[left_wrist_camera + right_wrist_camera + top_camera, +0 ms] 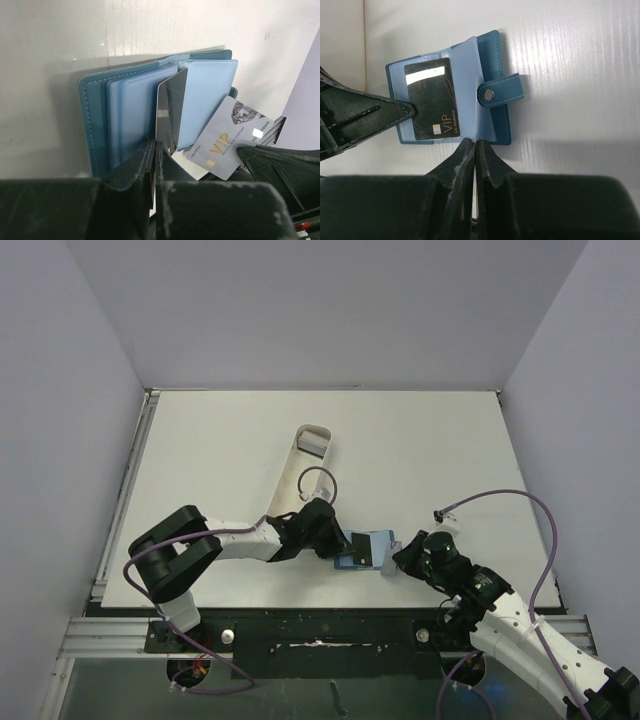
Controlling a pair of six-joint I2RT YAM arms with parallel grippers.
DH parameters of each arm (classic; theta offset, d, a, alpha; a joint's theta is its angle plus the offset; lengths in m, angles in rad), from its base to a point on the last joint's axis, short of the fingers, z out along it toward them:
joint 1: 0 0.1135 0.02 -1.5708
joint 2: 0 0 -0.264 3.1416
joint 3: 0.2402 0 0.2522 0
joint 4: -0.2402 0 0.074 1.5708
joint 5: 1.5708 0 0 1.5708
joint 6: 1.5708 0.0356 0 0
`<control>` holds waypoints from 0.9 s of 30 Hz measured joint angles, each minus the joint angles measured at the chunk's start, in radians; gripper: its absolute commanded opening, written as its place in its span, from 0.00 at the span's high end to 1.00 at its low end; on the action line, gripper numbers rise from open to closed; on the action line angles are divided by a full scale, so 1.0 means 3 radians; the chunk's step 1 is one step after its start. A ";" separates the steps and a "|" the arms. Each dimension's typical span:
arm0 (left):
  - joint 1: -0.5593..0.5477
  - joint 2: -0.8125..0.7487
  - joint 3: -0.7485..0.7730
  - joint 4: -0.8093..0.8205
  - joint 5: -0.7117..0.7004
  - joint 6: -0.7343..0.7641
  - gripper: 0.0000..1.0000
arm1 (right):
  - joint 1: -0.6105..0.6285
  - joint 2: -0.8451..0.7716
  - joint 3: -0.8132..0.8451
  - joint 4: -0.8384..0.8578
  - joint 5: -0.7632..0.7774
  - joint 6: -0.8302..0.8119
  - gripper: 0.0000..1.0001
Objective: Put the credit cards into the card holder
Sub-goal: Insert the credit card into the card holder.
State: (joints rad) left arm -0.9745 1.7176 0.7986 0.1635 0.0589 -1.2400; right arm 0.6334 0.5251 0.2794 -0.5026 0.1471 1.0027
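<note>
My left arm reaches rightward, low over the near table. The left gripper [154, 150] is clamped on an edge of a glossy black plastic card [431, 97], which lies over the pale inner pockets of the open teal-blue folding card holder [496, 55]. My right arm bends in from the near right. The right gripper [475, 146] is pinched on a silver-grey VIP card [227, 137] just right of the holder. The holder lies near-centre on the white table [220, 440], with a long white oblong tray [290, 465] beyond it. Plain pale walls [300, 310] stand on three sides.

"VIP" on grey card [227, 137], dark card [431, 97]
</note>
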 measured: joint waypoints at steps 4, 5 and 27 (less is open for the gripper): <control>0.0000 0.0061 0.0066 -0.0036 -0.0008 0.0017 1.00 | 0.0011 0.0003 0.0000 0.0000 0.0001 0.0001 1.00; 0.0000 0.0071 0.0078 -0.0037 -0.0009 0.0020 1.00 | 0.0014 0.0004 0.0000 0.0000 0.0001 0.0001 1.00; 0.0000 0.0085 0.0134 -0.0178 -0.0095 0.0084 1.00 | 0.0036 0.0300 0.0473 -0.0113 0.0352 -0.0231 1.00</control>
State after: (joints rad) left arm -0.9745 1.7432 0.8387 0.1101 0.0303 -1.2148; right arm 0.6441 0.6151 0.4213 -0.5365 0.2527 0.9333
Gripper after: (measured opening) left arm 0.007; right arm 0.037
